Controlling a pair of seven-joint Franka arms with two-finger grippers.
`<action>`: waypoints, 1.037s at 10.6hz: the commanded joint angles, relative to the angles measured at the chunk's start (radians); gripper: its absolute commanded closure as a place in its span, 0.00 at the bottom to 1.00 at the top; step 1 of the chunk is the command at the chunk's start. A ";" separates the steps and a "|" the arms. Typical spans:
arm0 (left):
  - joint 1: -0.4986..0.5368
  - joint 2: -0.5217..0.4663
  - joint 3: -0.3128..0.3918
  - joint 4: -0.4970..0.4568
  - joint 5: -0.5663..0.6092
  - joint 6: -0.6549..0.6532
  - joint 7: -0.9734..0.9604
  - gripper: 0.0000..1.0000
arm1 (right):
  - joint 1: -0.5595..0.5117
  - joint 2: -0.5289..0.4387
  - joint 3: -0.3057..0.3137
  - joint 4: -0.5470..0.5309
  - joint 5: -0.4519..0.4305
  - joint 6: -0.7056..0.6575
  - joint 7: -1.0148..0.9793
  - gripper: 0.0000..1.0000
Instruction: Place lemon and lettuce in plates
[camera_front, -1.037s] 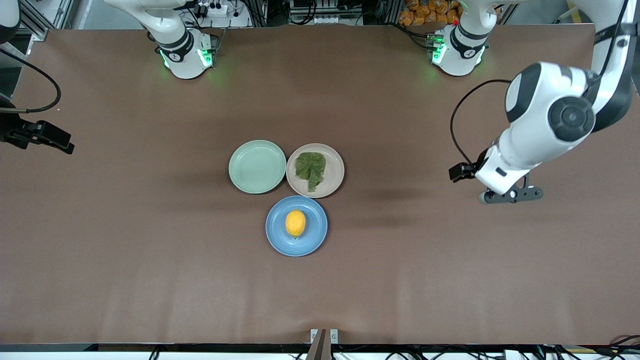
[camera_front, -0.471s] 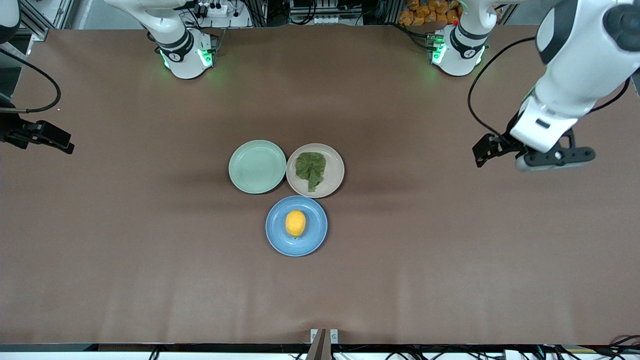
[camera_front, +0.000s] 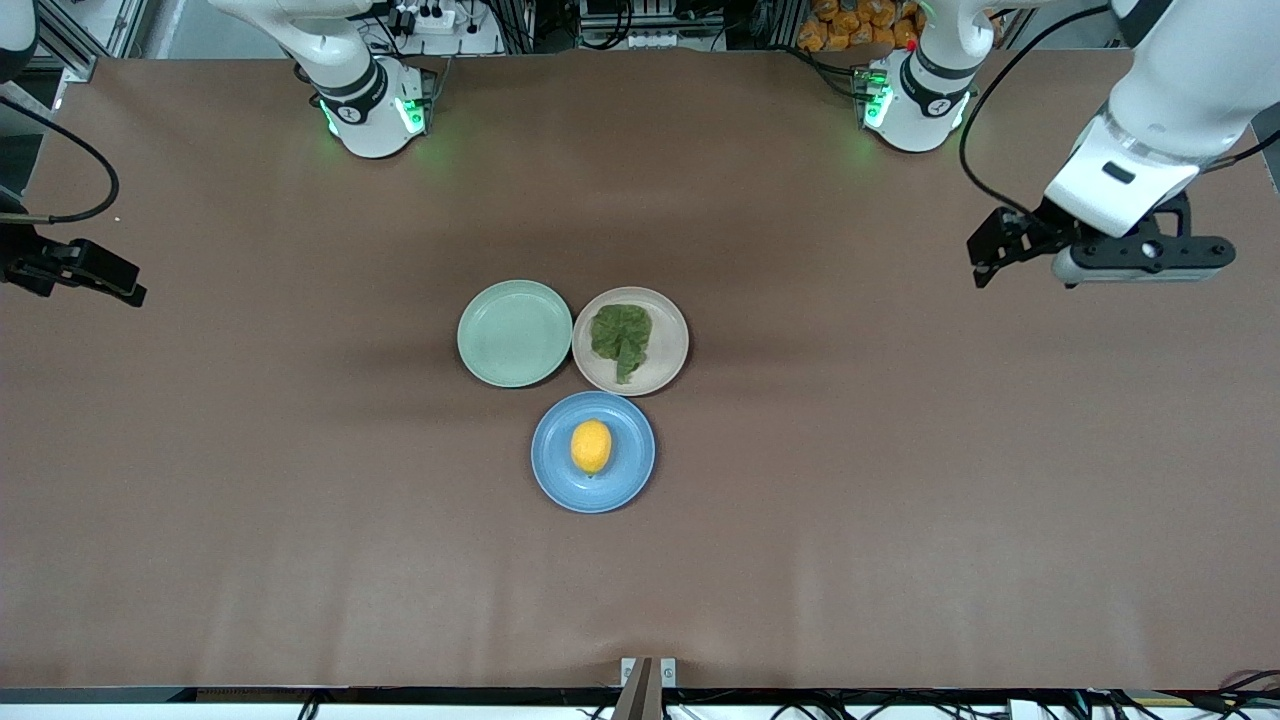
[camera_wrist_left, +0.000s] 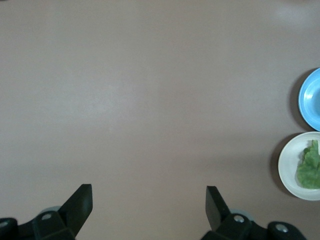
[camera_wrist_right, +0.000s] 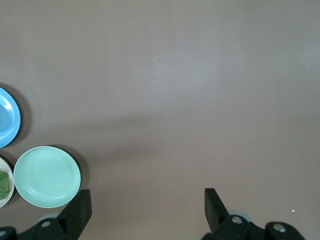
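Front: lemon (camera_front: 591, 446) lies in the blue plate (camera_front: 625, 480), lettuce (camera_front: 621, 337) in the beige plate (camera_front: 668, 345); left end effector (camera_front: 1135, 262) has risen and drawn back toward its base, so placing looks finished.
Left wrist: fingers (camera_wrist_left: 79, 199) spread wide, empty, over bare table (camera_wrist_left: 150, 100).
Right wrist: right end effector (camera_wrist_right: 146, 210) gapes empty, waiting over the table's end.

Mint-green plate (camera_front: 515, 333): round, shallow, pale, lying flat on counter (camera_front: 300, 500), just off counter centre toward 10 o'clock in front view. Also seen in right wrist view (camera_wrist_right: 47, 176), casting a thin dark shadow along one edge.

Counter: brown, matte, faint creases toward 6 o'clock edge.

Small metal bracket (camera_front: 648, 672): at counter edge, 6 o'clock.

Off counter at 11 o'clock: white power strip (camera_front: 430, 18) with plugs. At 1 o'clock: heap of orange packets (camera_front: 860, 25), partly hidden.
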 joint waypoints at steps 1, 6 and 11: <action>-0.009 0.005 0.012 0.080 -0.021 -0.112 0.059 0.00 | -0.019 -0.031 0.012 -0.014 -0.007 -0.020 -0.030 0.00; 0.006 0.008 0.031 0.145 -0.050 -0.223 0.095 0.00 | -0.019 -0.029 0.012 -0.011 -0.007 -0.022 -0.030 0.00; 0.008 0.005 0.031 0.150 -0.078 -0.238 0.093 0.00 | -0.019 -0.026 0.012 -0.011 -0.005 -0.022 -0.030 0.00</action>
